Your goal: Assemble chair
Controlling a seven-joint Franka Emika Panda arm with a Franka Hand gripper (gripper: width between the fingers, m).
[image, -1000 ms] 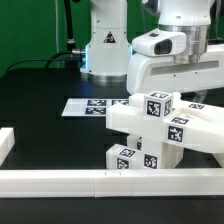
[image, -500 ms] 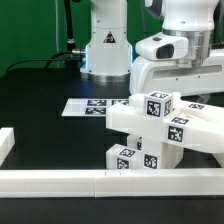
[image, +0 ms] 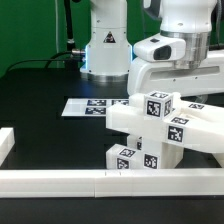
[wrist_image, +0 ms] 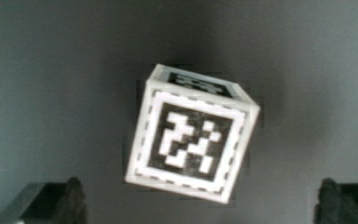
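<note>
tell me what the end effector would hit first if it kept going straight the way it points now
Most likely the tagged white chair part: the wrist view shows it centred ahead of the open end effector, between the fingertips. How far off it lies cannot be judged.

White chair parts (image: 160, 130) sit bunched together on the black worktop (image: 40, 100), toward the exterior view's right, just behind the low border rail. They're blocky, matte, each face carrying a black-and-white square tag. One square leg (image: 150, 108) lies tilted across the top of the pile, a tagged end facing the camera. From the wrist, a single tagged block (wrist_image: 197, 135) stands tilted on the dark surface.
</note>
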